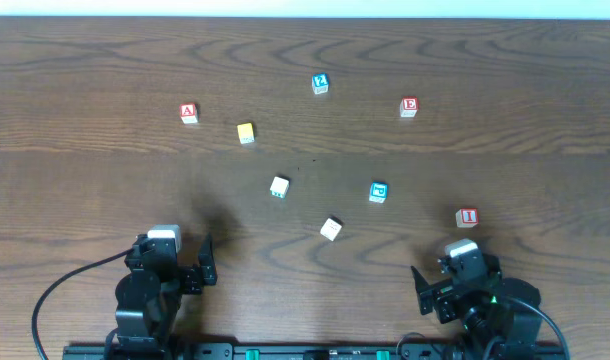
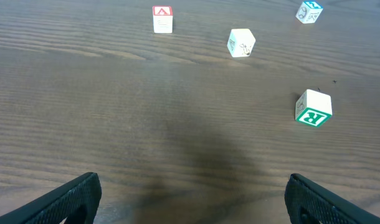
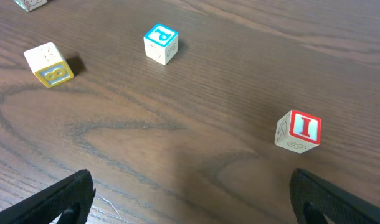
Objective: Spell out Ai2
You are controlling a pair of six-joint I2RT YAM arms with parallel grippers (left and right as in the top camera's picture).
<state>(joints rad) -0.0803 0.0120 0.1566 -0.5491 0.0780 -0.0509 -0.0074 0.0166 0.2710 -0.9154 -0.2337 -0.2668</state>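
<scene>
The red "A" block (image 1: 189, 113) lies at the far left and also shows in the left wrist view (image 2: 162, 18). The red "I" block (image 1: 467, 217) lies just ahead of my right gripper (image 1: 457, 282) and shows in the right wrist view (image 3: 298, 130). A blue-printed block (image 1: 320, 84) lies at the far centre; its character is too small to read. It also shows in the left wrist view (image 2: 309, 11). My left gripper (image 1: 170, 262) is open and empty over bare wood (image 2: 193, 199). The right gripper is open and empty (image 3: 193, 199).
A yellow-topped block (image 1: 246, 133), a green "R" block (image 1: 279, 187) (image 2: 313, 108), a blue "P" block (image 1: 378, 192) (image 3: 161, 43), a yellow "8" block (image 1: 331, 229) (image 3: 48, 65) and a red "E" block (image 1: 409, 107) are scattered on the wooden table (image 1: 105, 180).
</scene>
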